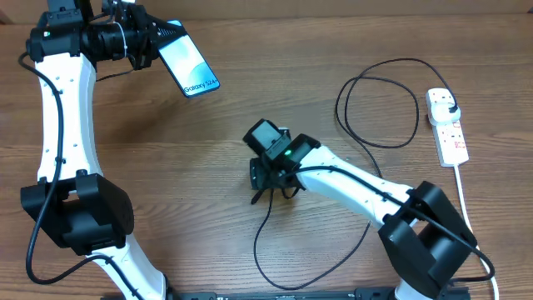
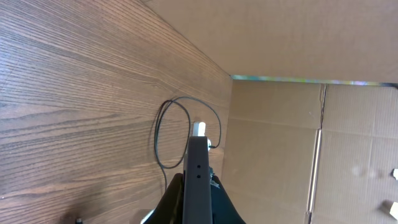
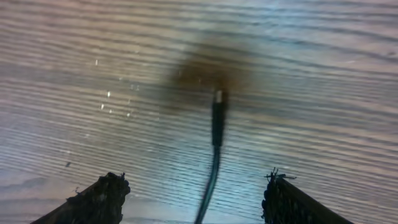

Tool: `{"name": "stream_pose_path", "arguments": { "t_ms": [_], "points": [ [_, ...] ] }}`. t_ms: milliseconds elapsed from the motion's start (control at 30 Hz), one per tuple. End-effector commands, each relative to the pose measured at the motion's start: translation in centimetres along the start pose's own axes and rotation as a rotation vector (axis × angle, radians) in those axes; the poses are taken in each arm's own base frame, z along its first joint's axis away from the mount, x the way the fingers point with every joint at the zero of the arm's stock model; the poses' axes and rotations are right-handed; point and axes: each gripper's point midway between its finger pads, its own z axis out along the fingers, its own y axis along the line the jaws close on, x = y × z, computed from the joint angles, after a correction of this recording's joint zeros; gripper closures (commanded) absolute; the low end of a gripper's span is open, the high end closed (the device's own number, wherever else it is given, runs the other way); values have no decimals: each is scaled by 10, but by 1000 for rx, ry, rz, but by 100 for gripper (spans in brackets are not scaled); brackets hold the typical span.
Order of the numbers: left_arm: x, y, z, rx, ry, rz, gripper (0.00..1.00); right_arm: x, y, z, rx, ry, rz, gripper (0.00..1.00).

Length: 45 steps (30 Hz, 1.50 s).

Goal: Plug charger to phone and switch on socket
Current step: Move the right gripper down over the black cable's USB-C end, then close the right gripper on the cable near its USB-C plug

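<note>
The phone [image 1: 190, 62], its light-blue screen lit, is held off the table at the top left with my left gripper [image 1: 162, 42] shut on its end. In the left wrist view the phone [image 2: 198, 168] shows edge-on between the jaws of the left gripper [image 2: 198, 190]. The charger [image 1: 379, 112] loops across the table to its black plug in the white socket [image 1: 452, 137] at the right. My right gripper [image 1: 273, 190] hangs over the cable's free end at mid-table. The connector tip [image 3: 218, 96] lies flat, and the cable runs untouched between the open fingers [image 3: 102, 198] of the right gripper [image 3: 196, 190].
A white cord [image 1: 463, 196] runs from the socket toward the front edge. Cardboard walls [image 2: 298, 143] stand at the back of the table. More slack cable [image 1: 275, 258] curls near the front, between the two arm bases.
</note>
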Motion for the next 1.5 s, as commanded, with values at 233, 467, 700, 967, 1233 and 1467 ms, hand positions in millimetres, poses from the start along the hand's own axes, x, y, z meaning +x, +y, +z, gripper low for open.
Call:
{"name": "stream_pose_path", "arguments": {
  "t_ms": [233, 467, 700, 967, 1233, 1467],
  "points": [
    [2, -7, -3, 37, 17, 20, 96, 7, -3, 24, 40, 34, -15, 30],
    [2, -7, -3, 38, 18, 27, 96, 12, -5, 39, 59, 57, -18, 35],
    [2, -7, -3, 37, 17, 28, 96, 9, -5, 41, 64, 45, -18, 50],
    [2, -7, -3, 37, 17, 32, 96, 9, -7, 47, 73, 48, -17, 82],
    [2, -7, -3, 37, 17, 34, 96, 9, -7, 47, 72, 50, -11, 96],
    [2, -7, -3, 41, 19, 35, 96, 3, -5, 44, 14, 78, 28, 96]
  ]
}}
